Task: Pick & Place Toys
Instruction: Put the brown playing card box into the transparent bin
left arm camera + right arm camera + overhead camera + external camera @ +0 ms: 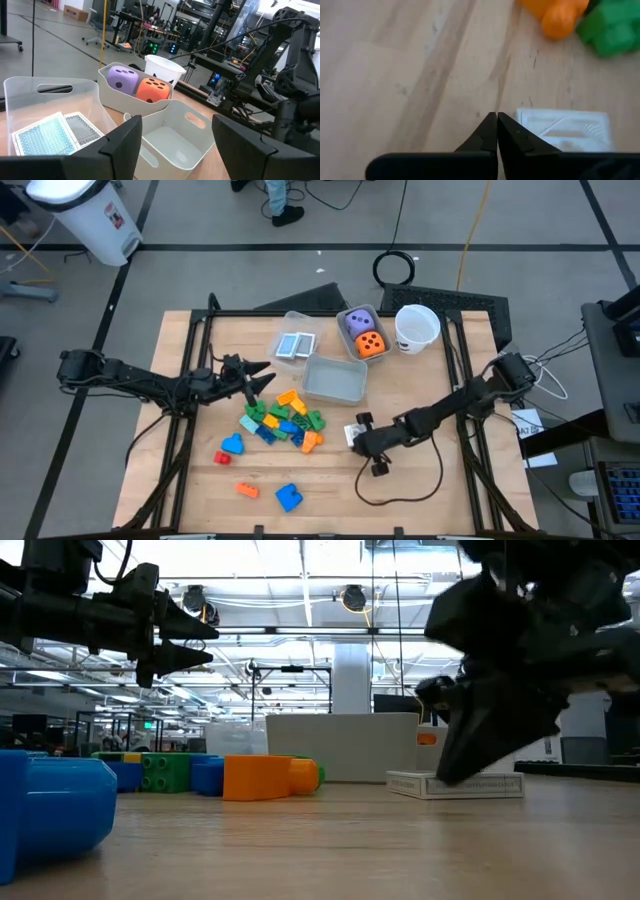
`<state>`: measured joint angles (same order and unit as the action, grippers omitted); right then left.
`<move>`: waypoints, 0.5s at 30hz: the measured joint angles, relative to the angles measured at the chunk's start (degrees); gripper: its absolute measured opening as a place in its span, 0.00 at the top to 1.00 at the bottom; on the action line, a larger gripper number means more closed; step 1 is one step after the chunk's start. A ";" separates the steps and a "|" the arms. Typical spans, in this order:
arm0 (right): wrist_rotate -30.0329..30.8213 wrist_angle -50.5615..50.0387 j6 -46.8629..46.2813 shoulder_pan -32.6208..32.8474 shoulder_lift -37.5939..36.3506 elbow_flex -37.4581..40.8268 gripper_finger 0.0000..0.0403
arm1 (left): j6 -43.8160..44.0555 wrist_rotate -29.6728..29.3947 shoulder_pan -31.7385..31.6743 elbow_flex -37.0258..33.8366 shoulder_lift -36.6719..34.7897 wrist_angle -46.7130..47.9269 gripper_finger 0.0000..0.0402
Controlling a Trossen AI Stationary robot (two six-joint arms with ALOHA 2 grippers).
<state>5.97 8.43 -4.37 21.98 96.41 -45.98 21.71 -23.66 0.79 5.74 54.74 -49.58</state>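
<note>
Toys are split between the bins and the bare table. Taking the empty middle bin (334,380) as my landmark: both dice (365,334) sit in the bin behind it by the white cup (417,326), two cards (295,346) lie in the bin to its left, and the heap of blocks (283,422) lies on the wood in front of it. One more card (565,127) lies flat in front of the bin, off to its right.

My right gripper (496,131) sits low, just beside that card's edge, tips pressed together with nothing between them. My left gripper (252,378) hovers left of the bin above the heap, fingers spread and empty.

I judge the card light, stiff and thin; lying flat it gives little purchase, so I'd catch it across an edge. The blocks look hard and slick, best pinched across flat sides.
</note>
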 joint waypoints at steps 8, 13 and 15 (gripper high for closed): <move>14.85 -1.77 3.61 -0.10 -3.03 0.60 1.00 | 0.05 0.06 0.03 0.00 0.00 0.07 0.39; 15.06 -11.03 1.03 -0.22 -3.04 0.65 1.00 | 0.33 0.09 0.07 0.00 0.00 0.11 0.39; 14.68 -14.02 -1.07 -0.22 -3.48 0.59 1.00 | 0.04 0.11 0.07 0.00 0.00 0.11 0.39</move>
<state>20.65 -5.59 -5.44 21.76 92.93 -45.39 21.75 -23.55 0.86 5.74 54.74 -49.47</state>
